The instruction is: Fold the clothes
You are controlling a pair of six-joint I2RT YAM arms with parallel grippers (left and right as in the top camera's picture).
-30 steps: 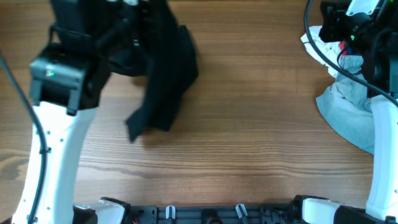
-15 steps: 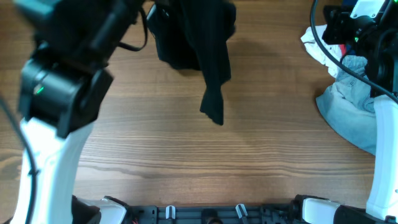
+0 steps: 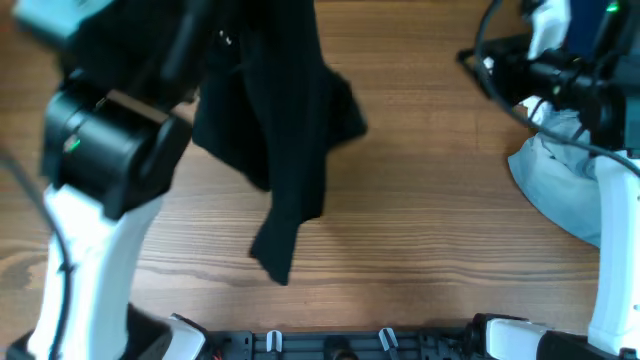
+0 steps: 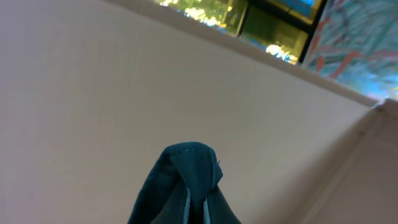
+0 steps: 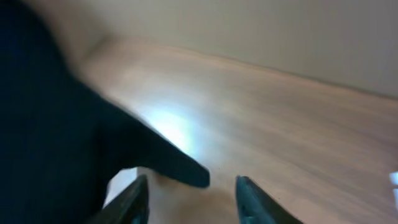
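Observation:
The black garment (image 3: 290, 120) hangs in the air from my raised left arm, its lower tip dangling over the table's middle left. In the left wrist view a peak of the black fabric (image 4: 186, 168) sticks up from my left gripper (image 4: 196, 211), which is shut on it; the fingers are mostly hidden by the cloth. My right gripper (image 5: 189, 193) is open and empty, with a dangling edge of the black garment (image 5: 50, 124) just left of its fingers. In the overhead view my right gripper (image 3: 490, 65) points left at the back right.
Light blue denim shorts (image 3: 565, 185) lie in a heap at the right edge, with a white cloth (image 3: 535, 112) behind them under my right arm. The wooden table (image 3: 420, 230) spans the view. A black rail (image 3: 330, 345) runs along the front edge.
The hanging black garment has swung and now reaches lower and further left, towards the front. My right arm has shifted left towards it.

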